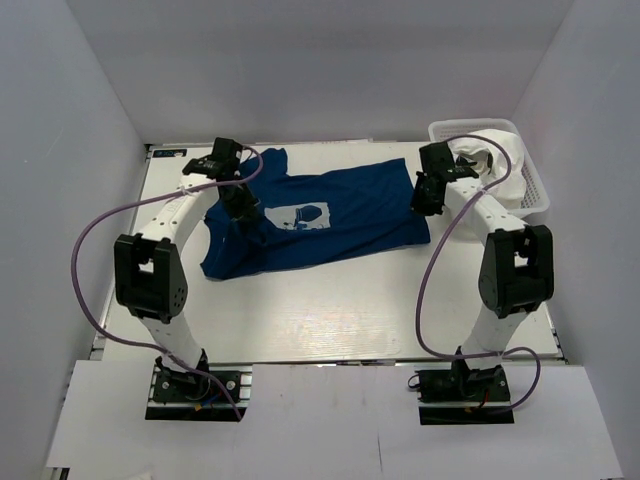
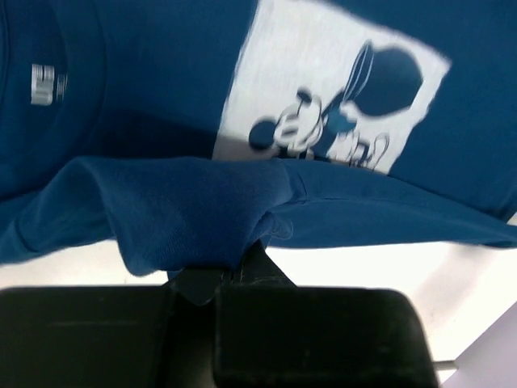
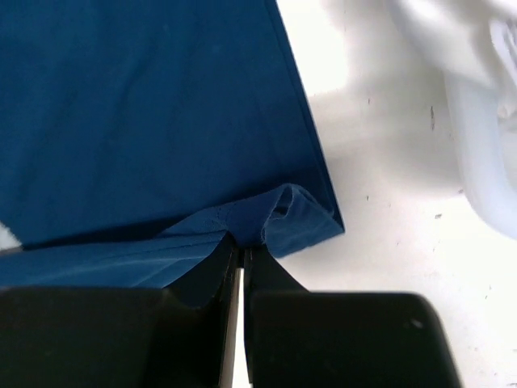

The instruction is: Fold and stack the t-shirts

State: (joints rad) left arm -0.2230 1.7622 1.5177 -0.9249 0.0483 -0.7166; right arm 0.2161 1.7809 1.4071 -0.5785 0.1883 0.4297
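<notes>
The navy blue t-shirt [image 1: 320,220] lies spread on the white table, its pale square mouse print [image 1: 298,216] facing up. My left gripper [image 1: 240,200] is shut on a fold of the shirt's cloth [image 2: 186,234] beside the print [image 2: 339,97]. My right gripper [image 1: 428,198] is shut on the shirt's hem edge [image 3: 266,222] at its right end and lifts it into a small fold. The white t-shirt [image 1: 490,165] lies bunched in the basket at the back right; it shows blurred in the right wrist view [image 3: 477,89].
The white lattice basket [image 1: 530,185] stands at the table's back right corner, close to my right arm. White walls close in the table on the left, back and right. Purple cables loop from both arms.
</notes>
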